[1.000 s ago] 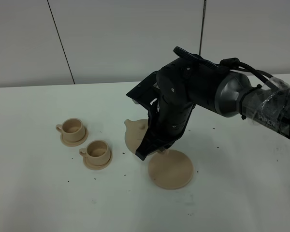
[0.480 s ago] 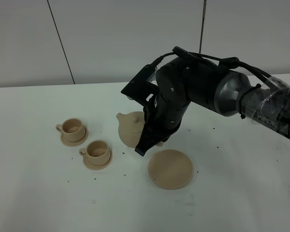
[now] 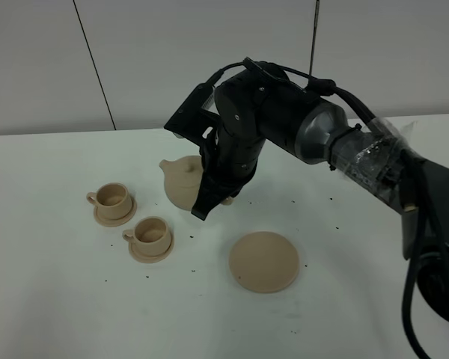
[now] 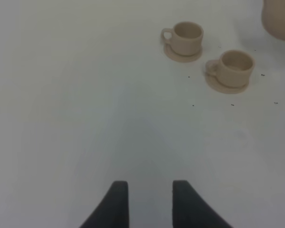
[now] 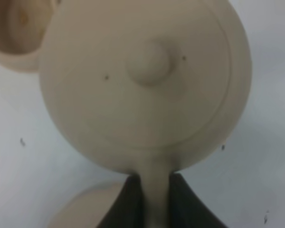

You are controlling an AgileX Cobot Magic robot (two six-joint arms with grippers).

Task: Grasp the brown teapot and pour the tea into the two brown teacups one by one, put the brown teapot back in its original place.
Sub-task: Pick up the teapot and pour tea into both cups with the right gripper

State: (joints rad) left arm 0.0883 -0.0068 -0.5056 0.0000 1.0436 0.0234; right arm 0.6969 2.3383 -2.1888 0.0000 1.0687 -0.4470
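The teapot, clamped by the right gripper, has left its saucer, nearing the 2 cups; the left gripper stays apart.

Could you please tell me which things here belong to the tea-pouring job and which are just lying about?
Job:
- brown teapot, held in the right gripper
- two brown teacups
- wide saucer, the teapot's place

Lying about:
- dark specks on the table
- left gripper, open, holding nothing
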